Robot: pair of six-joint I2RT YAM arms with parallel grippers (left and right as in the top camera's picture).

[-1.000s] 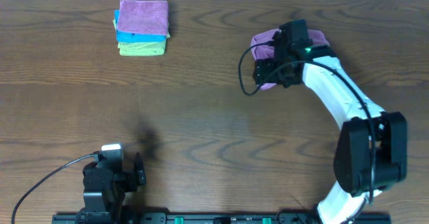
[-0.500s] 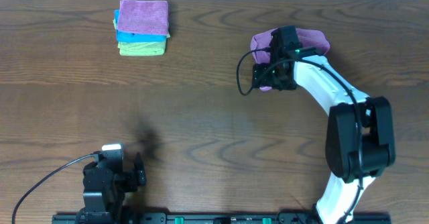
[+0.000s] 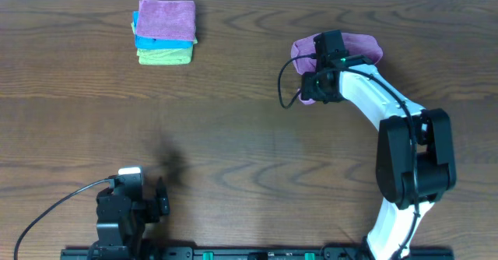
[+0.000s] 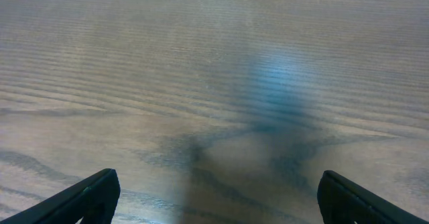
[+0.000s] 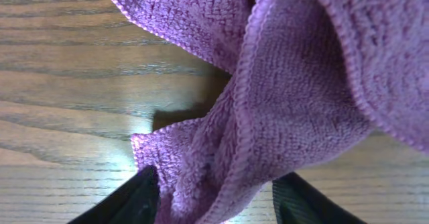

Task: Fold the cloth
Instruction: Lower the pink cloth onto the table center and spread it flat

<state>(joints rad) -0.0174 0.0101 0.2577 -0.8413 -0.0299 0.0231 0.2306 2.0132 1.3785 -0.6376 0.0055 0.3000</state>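
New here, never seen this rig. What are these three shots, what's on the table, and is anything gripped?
These show two robot arms at a wooden table, each ending in two-finger jaws. The wide shot comes from a fixed camera above. The other two come from a camera on each wrist, looking past that arm's own fingers.

The right arm stretches to the far side, over a crumpled purple cloth. Its wrist picture shows a bunched fold of that cloth filling the gap between the jaws, so the cloth appears gripped.

The left arm sits at the near edge, jaws wide open over bare wood, holding nothing.

A stack of folded cloths, purple, blue and yellow-green, lies at the far left.
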